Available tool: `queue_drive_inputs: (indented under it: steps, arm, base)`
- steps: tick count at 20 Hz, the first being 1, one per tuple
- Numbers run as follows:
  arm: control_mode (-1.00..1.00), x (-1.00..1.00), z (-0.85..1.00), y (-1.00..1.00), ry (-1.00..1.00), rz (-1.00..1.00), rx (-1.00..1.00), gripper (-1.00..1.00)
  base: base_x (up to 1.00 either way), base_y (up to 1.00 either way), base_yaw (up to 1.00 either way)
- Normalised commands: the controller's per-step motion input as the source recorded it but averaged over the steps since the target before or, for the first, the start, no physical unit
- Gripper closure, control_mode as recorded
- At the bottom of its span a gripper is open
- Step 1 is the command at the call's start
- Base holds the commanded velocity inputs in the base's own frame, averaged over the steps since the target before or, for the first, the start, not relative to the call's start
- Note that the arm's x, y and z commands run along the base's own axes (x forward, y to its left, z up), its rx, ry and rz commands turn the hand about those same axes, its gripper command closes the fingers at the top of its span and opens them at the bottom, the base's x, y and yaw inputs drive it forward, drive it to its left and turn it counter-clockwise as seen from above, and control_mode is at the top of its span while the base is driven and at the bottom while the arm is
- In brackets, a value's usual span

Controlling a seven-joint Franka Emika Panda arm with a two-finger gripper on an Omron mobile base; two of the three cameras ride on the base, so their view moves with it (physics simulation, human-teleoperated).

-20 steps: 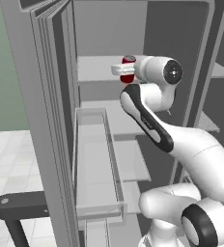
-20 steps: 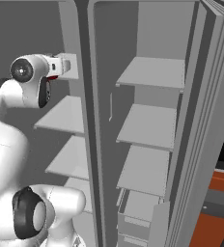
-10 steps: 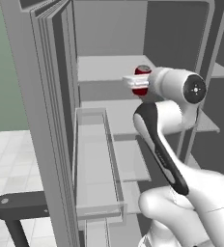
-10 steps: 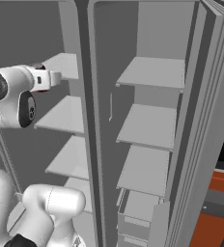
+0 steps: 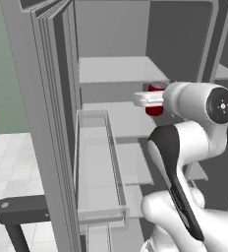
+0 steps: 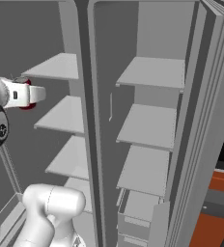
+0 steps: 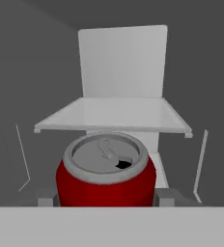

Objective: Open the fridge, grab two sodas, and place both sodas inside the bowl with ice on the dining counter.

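- Pincer (image 7: 105, 200) clamps a red can (image 7: 105, 176) between its fingers (image 7: 168, 197), top up so nothing tips.
- Fridge (image 5: 135, 59) doors open; shelf (image 7: 114, 116) ahead of the pincer, just above it.
- Judgement: can held level for carrying out to the bowl.

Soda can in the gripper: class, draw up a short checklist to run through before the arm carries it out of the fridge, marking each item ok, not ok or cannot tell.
1. Fridge doors open: ok, both stand wide.
2. Soda can sits between the gripper fingertips: ok, a tip shows at each side of it.
3. Can upright: ok, silver top and tab face the hand camera squarely.
4. Can lifted clear of the shelf: ok, it hangs in front of the shelves.
5. Second soda located: cannot tell.
6. Door bin clear of the arm's way out: cannot tell.
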Motion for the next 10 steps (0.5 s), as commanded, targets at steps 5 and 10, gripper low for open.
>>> queue_drive_inputs:
  steps: [5, 10]
  arm:
    - [-1.00, -1.00, 0.00, -0.17, 0.03, -0.01, 0.00, 1.00]
    - [-1.00, -0.88, 0.00, -0.18, 0.07, -0.01, 0.00, 1.00]
  base:
    - [0.00, 0.00, 0.00]
    - [0.00, 0.00, 0.00]
